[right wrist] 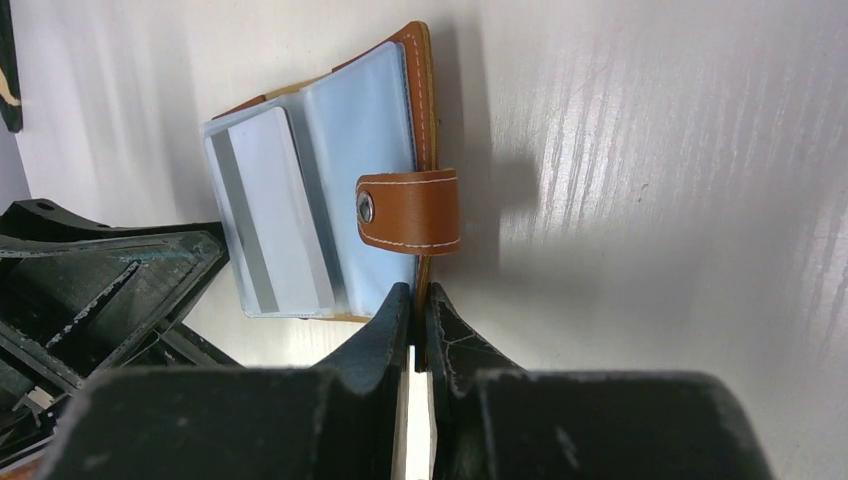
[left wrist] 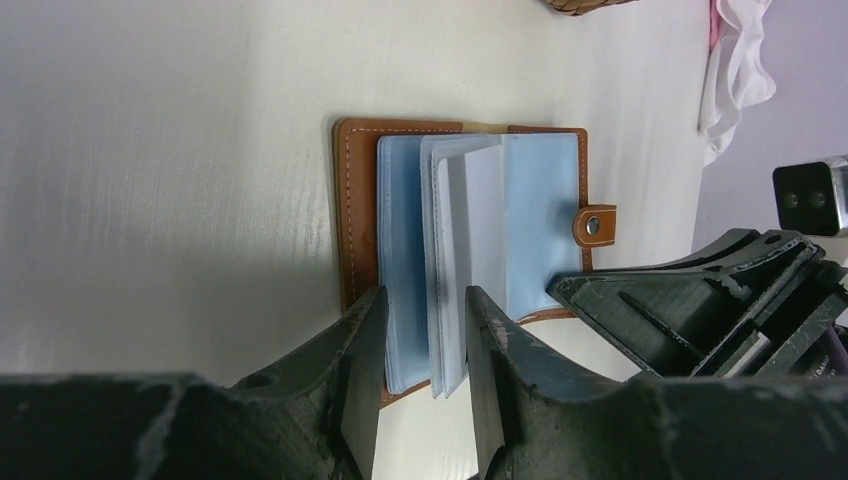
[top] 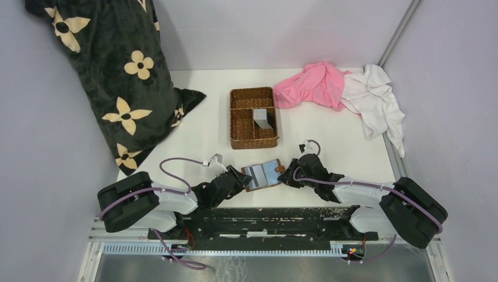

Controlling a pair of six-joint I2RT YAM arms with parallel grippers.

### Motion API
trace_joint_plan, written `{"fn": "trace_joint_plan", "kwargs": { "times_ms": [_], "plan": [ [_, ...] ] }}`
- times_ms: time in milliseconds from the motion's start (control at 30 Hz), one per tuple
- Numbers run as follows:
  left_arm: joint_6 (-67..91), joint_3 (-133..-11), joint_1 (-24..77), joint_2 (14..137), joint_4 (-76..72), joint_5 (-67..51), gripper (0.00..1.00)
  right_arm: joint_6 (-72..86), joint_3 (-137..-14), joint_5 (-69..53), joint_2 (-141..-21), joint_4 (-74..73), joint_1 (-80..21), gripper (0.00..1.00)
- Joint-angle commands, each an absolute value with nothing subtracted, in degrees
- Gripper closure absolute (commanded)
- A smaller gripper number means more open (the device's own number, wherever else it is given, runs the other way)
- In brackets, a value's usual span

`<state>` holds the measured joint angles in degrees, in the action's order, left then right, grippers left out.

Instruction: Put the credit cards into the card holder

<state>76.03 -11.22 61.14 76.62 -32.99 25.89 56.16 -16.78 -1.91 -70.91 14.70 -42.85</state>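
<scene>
The card holder [top: 264,174], a brown leather wallet with blue plastic sleeves, lies open on the white table between the two grippers. My right gripper [right wrist: 418,300] is shut on the edge of its cover [right wrist: 422,120], just below the snap tab [right wrist: 410,210]. One credit card [right wrist: 265,210] with a grey stripe sits in a sleeve. My left gripper [left wrist: 425,310] stands open at the opposite edge, with the loose sleeves [left wrist: 450,250] lying between its fingers. More credit cards [top: 263,118] stand upright in the wicker basket.
The brown wicker basket [top: 242,126] sits just behind the card holder. A black flowered pillow [top: 111,76] leans at the back left. A pink cloth [top: 314,85] and a white cloth [top: 376,100] lie at the back right.
</scene>
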Motion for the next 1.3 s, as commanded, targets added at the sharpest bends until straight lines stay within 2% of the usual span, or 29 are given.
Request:
{"fn": "trace_joint_plan", "kwargs": {
  "times_ms": [0,300,533,700,900,1267],
  "plan": [
    [74.8,-10.9,61.4,75.0,-31.9,27.0,0.58,56.3,-17.5,-0.2,-71.4,15.1,-44.1,0.89],
    [75.3,-10.3,62.3,58.8,-9.5,32.3,0.55,56.2,-17.8,0.3,-70.6,13.9,-44.4,0.89],
    [73.1,-15.2,62.4,67.7,-7.1,28.2,0.51,56.1,-18.7,0.7,-71.2,13.3,-45.0,0.88],
    [73.9,-15.7,62.5,72.6,-9.8,26.7,0.49,56.0,-19.6,0.8,-70.8,11.7,-45.4,0.87],
    [75.7,-12.6,62.5,77.0,-20.5,24.9,0.49,56.2,-20.0,1.8,-71.4,10.6,-46.3,0.86],
    [73.8,-12.9,63.7,70.6,-24.1,30.1,0.49,57.2,-20.1,3.9,-73.7,11.5,-49.1,0.86]
  ]
}}
